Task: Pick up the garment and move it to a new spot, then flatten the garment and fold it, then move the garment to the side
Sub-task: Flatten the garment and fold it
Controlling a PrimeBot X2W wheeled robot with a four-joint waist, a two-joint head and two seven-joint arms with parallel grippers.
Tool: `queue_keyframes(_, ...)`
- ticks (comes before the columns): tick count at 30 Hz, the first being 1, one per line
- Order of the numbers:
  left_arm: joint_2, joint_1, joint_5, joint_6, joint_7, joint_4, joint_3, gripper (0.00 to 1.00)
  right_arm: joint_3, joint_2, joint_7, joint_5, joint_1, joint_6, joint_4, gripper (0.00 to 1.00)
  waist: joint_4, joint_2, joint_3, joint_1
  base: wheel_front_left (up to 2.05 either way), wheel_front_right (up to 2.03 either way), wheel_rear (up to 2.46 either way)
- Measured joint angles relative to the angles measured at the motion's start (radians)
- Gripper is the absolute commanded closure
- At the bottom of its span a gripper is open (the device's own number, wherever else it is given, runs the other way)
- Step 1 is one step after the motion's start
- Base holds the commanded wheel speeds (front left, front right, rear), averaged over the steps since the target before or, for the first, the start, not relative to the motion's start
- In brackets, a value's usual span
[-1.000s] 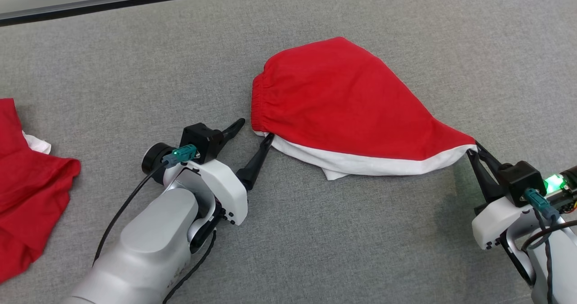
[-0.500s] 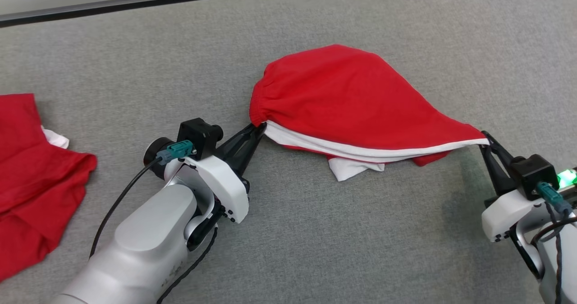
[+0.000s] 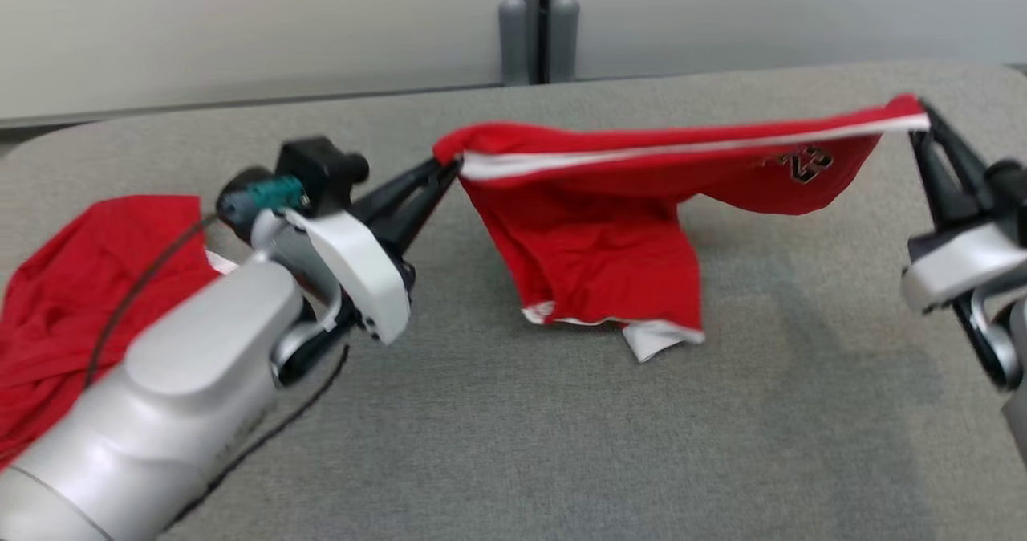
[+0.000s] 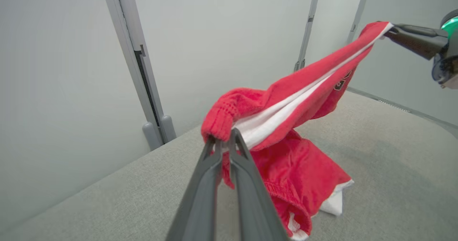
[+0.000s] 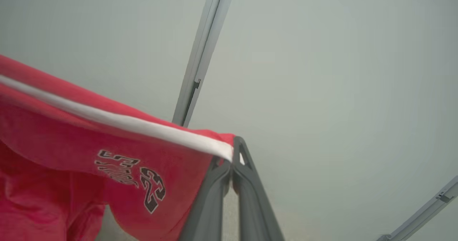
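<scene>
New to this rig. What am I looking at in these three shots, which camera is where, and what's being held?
A wheeled robot with two arms, each ending in two fingers. The wide shot comes from a camera on its head, looking down at a grey table. The other two come from cameras on the wrists, each looking along that arm's fingers. The left fingers are shut on the waistband end of red shorts with a white stripe; the right fingers are shut on the opposite end. The shorts hang stretched between them, their lowest part reaching the table. A second red garment lies at the table's left.
</scene>
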State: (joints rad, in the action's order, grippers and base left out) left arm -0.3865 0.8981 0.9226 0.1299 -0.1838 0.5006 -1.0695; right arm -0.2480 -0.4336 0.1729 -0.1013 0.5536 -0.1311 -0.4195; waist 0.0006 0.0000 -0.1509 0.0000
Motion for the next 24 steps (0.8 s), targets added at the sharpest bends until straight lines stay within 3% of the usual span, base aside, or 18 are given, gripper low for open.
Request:
queue_keyframes(9,-0.088,0.153,0.076,-0.011,0.143,-0.15,0.043,1.0,-0.026,-0.039,-0.042,-0.041,0.145,0.0,0.068,1.0,0.061,0.0,0.114,0.0,0.0,0.0,0.0)
queue_keyframes(24,-0.281,0.094,0.187,-0.17,0.255,-0.532,0.13,1.0,0.123,-0.115,-0.178,-0.031,0.039,-0.001,0.348,1.0,0.093,0.0,0.125,0.0,0.0,0.0,0.0)
